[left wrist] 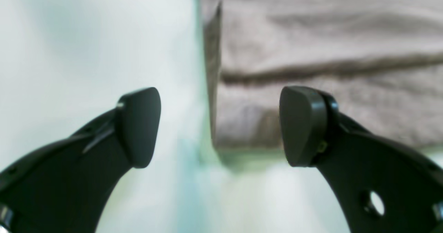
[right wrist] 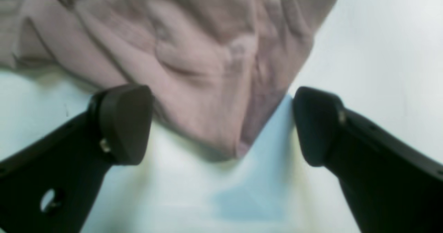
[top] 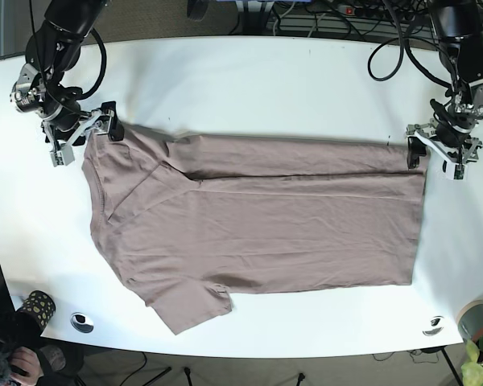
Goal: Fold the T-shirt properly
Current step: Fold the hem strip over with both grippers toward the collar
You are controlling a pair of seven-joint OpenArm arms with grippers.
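A white roughly rectangular table (top: 249, 80) carries two small round silver discs (top: 82, 322) (near its front edge).

Robotics lab or test bench — not a home. Large white table (top: 249, 80) with rounded corners, two black arms mounted at its far edge, cable bundles (top: 390, 36) looping off the one at the picture's right. Power strip (top: 350, 11) and tangled leads on the floor beyond the table. Small potted plant (top: 481, 347) at the near corner — a patterned cup (top: 37, 307) at the other.
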